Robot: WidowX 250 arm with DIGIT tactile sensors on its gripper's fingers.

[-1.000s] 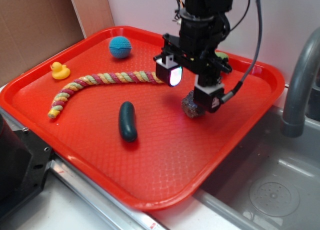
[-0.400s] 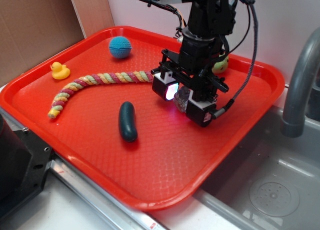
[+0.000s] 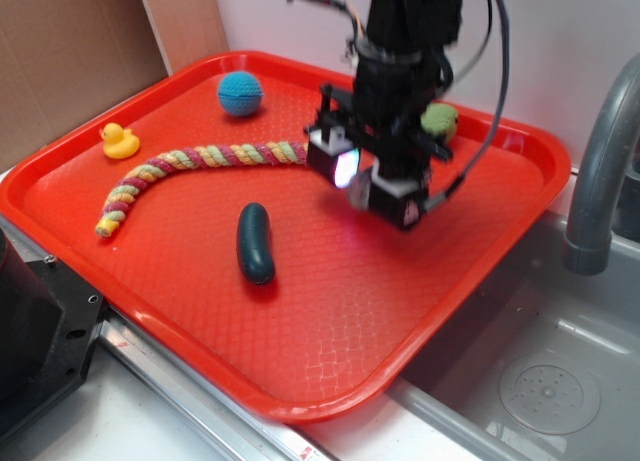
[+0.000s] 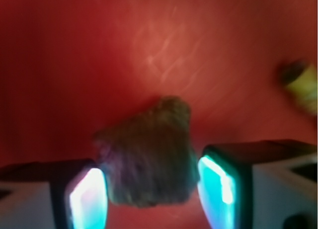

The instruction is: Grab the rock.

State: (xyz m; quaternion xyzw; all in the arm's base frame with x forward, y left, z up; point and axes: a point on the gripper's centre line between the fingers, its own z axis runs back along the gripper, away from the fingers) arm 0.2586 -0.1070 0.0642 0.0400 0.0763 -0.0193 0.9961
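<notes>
With the rock (image 4: 149, 157) pinched between the two glowing pads of the gripper (image 4: 151, 191) above the red tray (image 3: 330, 331), right of the rope's (image 3: 195, 166) end, the arm should keep squeezing firmly and lift straight, slowly.

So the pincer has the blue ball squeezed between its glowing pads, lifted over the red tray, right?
Not the blue ball. The wrist view shows the rock between the pincer's glowing pads. The blue ball sits untouched at the far side of the red tray in the exterior view.
</notes>
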